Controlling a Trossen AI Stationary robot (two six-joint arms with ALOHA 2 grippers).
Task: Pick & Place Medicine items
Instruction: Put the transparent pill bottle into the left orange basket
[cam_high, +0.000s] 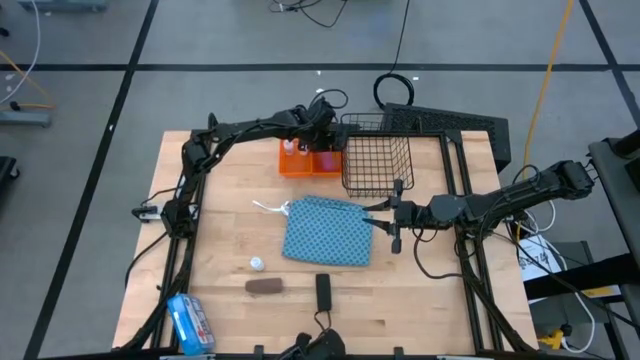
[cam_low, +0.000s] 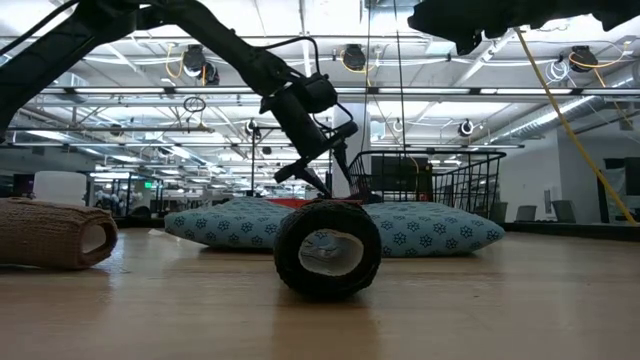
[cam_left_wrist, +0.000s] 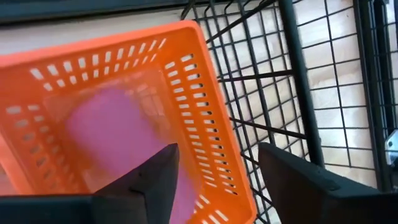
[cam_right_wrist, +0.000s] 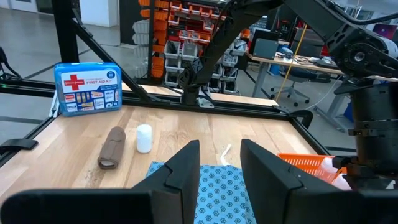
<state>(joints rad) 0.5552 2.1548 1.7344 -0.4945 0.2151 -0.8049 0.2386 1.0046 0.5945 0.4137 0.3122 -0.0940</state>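
Note:
My left gripper (cam_high: 322, 135) (cam_left_wrist: 217, 180) is open above the orange basket (cam_high: 310, 158) (cam_left_wrist: 205, 93) at the table's far side. One finger is over the basket's inside and the other is beyond its wall, toward the wire basket. A pink oblong tube (cam_left_wrist: 112, 137) lies in the orange basket. My right gripper (cam_high: 387, 225) (cam_right_wrist: 221, 168) is open, level, at the right edge of the blue patterned cloth (cam_high: 328, 231) (cam_right_wrist: 217, 186). A white bottle (cam_high: 257, 264) (cam_right_wrist: 143, 138), a brown piece (cam_high: 265, 287) (cam_right_wrist: 112, 148) (cam_low: 50, 232) and a black bar (cam_high: 323, 290) (cam_low: 327, 250) lie on the table near its near edge.
A black wire basket (cam_high: 377, 160) (cam_left_wrist: 298, 93) stands right beside the orange basket. The blue and white packet (cam_high: 190, 320) (cam_right_wrist: 87, 87) sits at the near left corner. A white cord (cam_high: 268, 208) lies at the cloth's far left corner. Bare wood lies left of the cloth.

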